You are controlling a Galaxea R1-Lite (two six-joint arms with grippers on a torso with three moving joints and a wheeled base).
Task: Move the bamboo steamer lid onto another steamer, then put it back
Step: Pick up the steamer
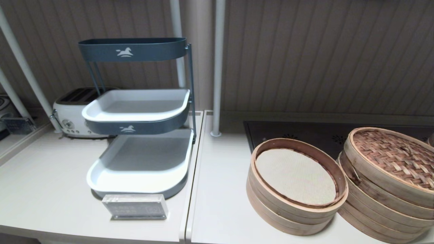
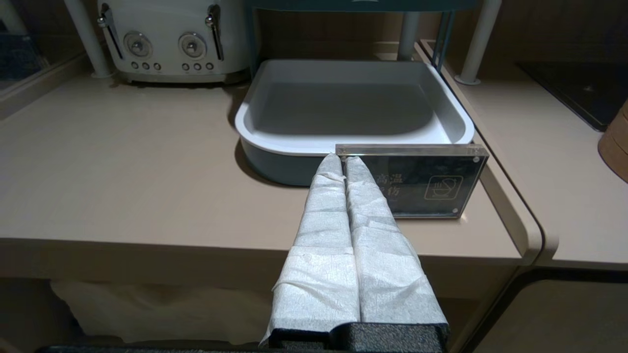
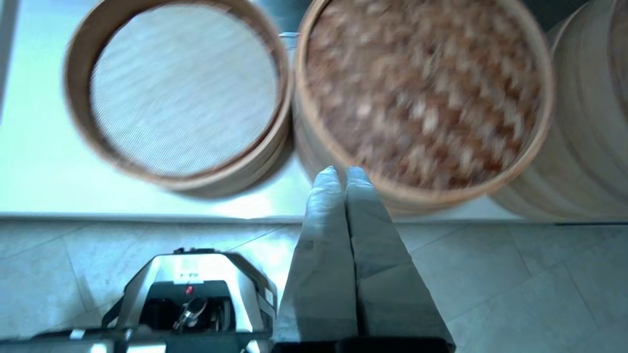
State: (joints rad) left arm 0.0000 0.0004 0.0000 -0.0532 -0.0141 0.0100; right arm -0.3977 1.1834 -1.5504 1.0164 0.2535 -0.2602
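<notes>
three steamers on your worktop point(image 1: 223, 210): lid point(image 1: 393, 159) sits on middle steamer point(image 1: 379, 206), just beside open cloth-lined steamer point(image 1: 298, 189). your right hand point(image 3: 339, 170) pressed closed, empty, above lid's near rim. your left hand point(image 2: 342, 158) closed, empty, near sign point(image 2: 417, 181).

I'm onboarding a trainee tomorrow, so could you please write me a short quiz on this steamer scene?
1. True or false: the steamer with the cream cloth liner has a lid on it.
2. The bamboo steamer lid sits on: A) the rack's lower tray; B) the middle steamer stack; C) the toaster.
3. Fill in: the jaws of the left gripper and the right gripper are both ____.

Key: 1 false; 2 B; 3 shut.
</notes>
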